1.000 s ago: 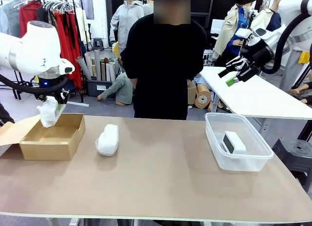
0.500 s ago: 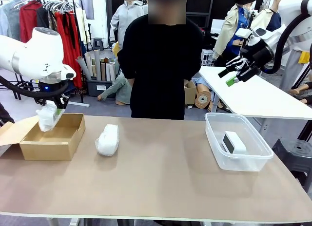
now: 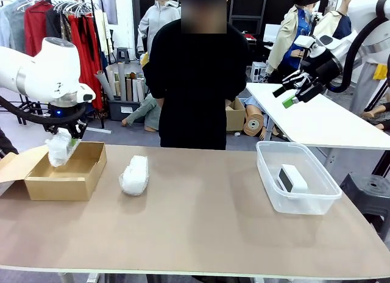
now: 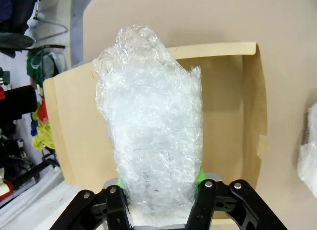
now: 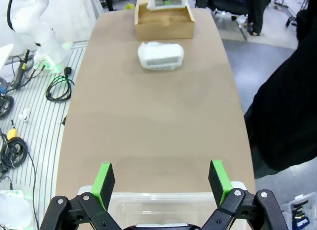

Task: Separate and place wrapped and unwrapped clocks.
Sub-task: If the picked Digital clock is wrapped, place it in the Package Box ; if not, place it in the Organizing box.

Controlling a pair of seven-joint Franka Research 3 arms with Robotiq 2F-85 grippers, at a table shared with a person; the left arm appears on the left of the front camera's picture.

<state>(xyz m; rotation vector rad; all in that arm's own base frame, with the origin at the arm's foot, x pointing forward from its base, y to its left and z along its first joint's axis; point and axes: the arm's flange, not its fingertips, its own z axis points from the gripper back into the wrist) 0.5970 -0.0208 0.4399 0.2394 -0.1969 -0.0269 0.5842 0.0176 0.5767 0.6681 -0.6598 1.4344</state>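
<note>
Two wrapped clocks sat on the left half of the desk [image 3: 201, 228] when I checked. The first bundle [image 3: 61, 147] was pinched by one end in my left tool [image 3: 71, 135], jaws pressed tight onto the crinkly wrap, and it hung over the open cardboard box [image 3: 68, 184].

What mattered for the drop: through the left wrist camera, the bundle's long axis ran straight out along the fingers and pointed down at the bare box floor. So the box was right under it, not off to a side. From the front it looked a bit tilted and sat toward the box's far left corner. Honestly couldn't tell whether its lower end was already below the rim. My guess was that a short lowering and a release would do it.

The second bundle [image 3: 134, 174] lay on the desk just beside the box, long axis running away from me, much nearer the left arm. My right tool [image 3: 292, 95] hung high with jaws spread wide and holding nothing, up over the clear tub [image 3: 304, 205] where the bare clock [image 3: 292, 178] lay.
</note>
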